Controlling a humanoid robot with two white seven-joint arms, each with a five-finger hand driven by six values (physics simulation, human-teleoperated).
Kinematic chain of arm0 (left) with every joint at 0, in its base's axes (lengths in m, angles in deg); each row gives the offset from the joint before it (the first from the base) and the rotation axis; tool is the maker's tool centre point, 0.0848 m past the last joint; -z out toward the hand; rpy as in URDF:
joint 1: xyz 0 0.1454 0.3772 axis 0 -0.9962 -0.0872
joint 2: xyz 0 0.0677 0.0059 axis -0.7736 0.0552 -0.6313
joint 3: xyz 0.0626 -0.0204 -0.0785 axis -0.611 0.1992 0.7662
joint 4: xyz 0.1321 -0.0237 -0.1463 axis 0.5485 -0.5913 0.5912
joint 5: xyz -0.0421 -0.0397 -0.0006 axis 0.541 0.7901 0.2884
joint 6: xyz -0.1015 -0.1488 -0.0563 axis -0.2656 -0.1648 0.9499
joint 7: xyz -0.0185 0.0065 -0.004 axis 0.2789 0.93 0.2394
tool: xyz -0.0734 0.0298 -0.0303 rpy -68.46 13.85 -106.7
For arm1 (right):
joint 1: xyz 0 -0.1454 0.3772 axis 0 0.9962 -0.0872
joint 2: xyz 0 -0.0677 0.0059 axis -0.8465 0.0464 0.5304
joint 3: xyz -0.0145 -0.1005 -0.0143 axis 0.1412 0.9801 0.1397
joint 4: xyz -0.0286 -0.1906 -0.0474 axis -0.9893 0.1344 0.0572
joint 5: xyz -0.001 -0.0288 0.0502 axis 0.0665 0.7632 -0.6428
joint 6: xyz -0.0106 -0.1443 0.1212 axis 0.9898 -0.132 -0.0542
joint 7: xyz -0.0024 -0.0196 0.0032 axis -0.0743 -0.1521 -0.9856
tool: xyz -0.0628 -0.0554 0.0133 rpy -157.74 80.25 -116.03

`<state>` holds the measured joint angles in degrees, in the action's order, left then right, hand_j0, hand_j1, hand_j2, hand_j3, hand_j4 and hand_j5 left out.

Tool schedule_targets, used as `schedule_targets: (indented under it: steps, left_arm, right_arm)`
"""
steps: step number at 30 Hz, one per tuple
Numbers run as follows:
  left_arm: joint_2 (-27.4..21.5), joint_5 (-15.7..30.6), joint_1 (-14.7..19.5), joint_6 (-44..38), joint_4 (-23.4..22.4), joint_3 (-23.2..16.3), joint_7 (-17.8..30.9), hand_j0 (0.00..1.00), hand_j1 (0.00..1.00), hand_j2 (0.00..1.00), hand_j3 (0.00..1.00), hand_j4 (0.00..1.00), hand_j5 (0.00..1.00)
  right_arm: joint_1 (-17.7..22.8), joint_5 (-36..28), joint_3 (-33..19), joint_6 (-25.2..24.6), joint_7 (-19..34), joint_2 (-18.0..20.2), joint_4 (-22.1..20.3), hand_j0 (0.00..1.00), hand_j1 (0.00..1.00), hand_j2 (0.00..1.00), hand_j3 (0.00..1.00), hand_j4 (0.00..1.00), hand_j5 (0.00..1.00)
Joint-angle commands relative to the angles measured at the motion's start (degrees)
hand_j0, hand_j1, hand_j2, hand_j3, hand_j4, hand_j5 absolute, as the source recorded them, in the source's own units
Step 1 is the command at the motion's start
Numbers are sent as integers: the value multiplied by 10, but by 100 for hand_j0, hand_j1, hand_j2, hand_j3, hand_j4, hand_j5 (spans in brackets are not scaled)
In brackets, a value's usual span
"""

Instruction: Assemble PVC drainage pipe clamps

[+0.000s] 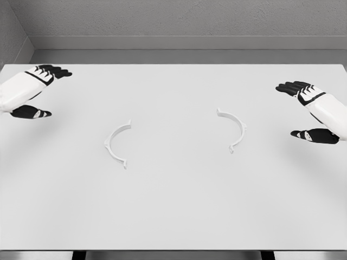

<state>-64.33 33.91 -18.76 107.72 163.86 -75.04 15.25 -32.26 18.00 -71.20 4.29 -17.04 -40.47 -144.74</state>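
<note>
Clamp halves lay well apart near the middle of the frame: a thin white semicircular PVC clamp half (115,144) left of centre, and a matching white semicircular clamp half (235,130) right of centre. Each was a slim arc of plastic lying flat, with a small tab jutting out at either end. Their hollow sides faced one another across bare tabletop, so the two pieces read as the split halves of one ring, apparently set out so that sliding them together would close the circle; nothing joined them yet, and assembly looked not yet begun.

Both pieces rested on a broad, plain white table (173,211) that filled most of the picture, with a grey wall behind it along the top of the frame.

At the upper left edge, the left hand (32,92), white-backed with black fingers, hovered over the table's corner, fingers extended and thumb held apart, grasping nothing. At the right edge, the right hand (309,111) mirrored it, fingers stretched out and thumb spread below, likewise empty. Each hand stood outside its nearer clamp half and well clear of it, a placing that seemed to ready each arm to reach inward for the piece on its own side.
</note>
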Motion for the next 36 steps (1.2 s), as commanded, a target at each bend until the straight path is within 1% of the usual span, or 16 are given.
schedule_targets:
  steps: [1,7,8,9,10,12,14,16,18,19,24,28,29,33,34,36]
  left_arm:
    - [-2,3,-1,0,19,1,0,100,100,100,100,100,100]
    - [-1,3,-10,0,27,-2,0,100,100,100,100,100,100]
    - [-1,3,-14,0,27,-2,0,100,100,100,100,100,100]
    - [-1,3,-15,0,28,-2,0,100,100,100,100,100,100]
    - [-1,3,-16,0,30,-2,0,100,100,100,100,100,100]
    - [0,2,-16,0,35,-3,0,100,100,100,100,100,100]
    - [1,2,-16,0,37,-3,0,100,100,100,100,100,100]
    - [0,2,-17,0,39,-3,0,100,100,100,100,100,100]
    - [1,2,-17,0,40,-4,0,100,100,100,100,100,100]
    - [1,2,-19,0,40,-5,0,100,100,100,100,100,100]
    - [10,1,-28,0,48,-8,0,100,100,100,100,100,100]
    - [21,0,-28,0,48,-23,0,100,100,100,100,100,100]
    - [25,-6,-28,0,58,-31,0,100,100,100,100,100,100]
    - [33,-16,-28,0,66,-32,0,100,100,100,100,100,100]
    - [43,-16,-29,0,66,-33,0,100,100,100,100,100,100]
    - [42,-16,-29,0,73,-39,0,100,100,100,100,100,100]
  right_arm:
    - [0,-2,0,-1,-3,0,1,100,100,100,100,100,100]
    - [-1,-4,1,-1,-3,-1,5,100,100,100,100,100,100]
    - [-7,-1,3,-1,-4,-2,1,100,100,100,100,100,100]
    - [-33,7,25,-1,-4,-2,6,100,100,100,100,100,100]
    - [-61,28,54,-1,-4,-3,25,100,100,100,100,100,100]
    - [-144,65,128,-1,-4,-14,104,100,100,100,100,100,100]
    - [-176,90,152,-1,-5,-26,135,100,100,100,100,100,100]
    - [-191,91,160,-1,-5,-33,157,100,100,100,100,100,100]
    - [-215,91,173,-1,-4,-35,192,100,100,100,100,100,100]
    - [-221,91,174,-1,-4,-44,202,100,100,100,100,100,100]
    - [-221,92,185,-1,-4,-44,224,100,100,100,100,100,100]
    - [-221,92,185,-1,-4,-41,226,100,100,100,100,100,100]
    - [-221,92,185,-1,-3,-42,226,100,100,100,100,100,100]
    - [-221,94,198,-1,-3,-44,245,100,100,100,100,100,100]
    - [-221,94,200,-1,-3,-44,245,100,100,100,100,100,100]
    - [-221,93,201,-1,-2,-45,243,100,100,100,100,100,100]
